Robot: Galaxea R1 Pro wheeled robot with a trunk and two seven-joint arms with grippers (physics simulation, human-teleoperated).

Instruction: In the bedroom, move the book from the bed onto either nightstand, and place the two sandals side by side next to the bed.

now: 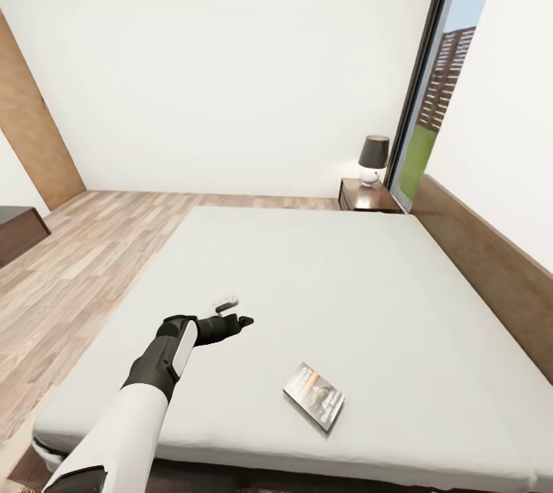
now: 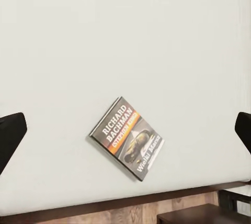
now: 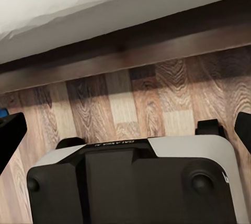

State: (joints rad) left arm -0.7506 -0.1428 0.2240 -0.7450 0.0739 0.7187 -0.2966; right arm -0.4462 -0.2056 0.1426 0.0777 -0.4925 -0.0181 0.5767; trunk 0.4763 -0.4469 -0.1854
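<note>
My left hand (image 1: 230,314), spread wide, hovers over the bed (image 1: 322,278); next I lower onto the book (image 1: 314,395).

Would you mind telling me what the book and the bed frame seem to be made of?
The book looks like a thin paperback with a printed, slightly glossy cover. The bed frame looks like dark brown wood, judging by its faint grain, though veneer is possible.

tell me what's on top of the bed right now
The book lies flat on the bed's pale mattress near its front edge, cover up. The left gripper hovers over the mattress, fingers apart. The rest of the mattress shows bare.
</note>
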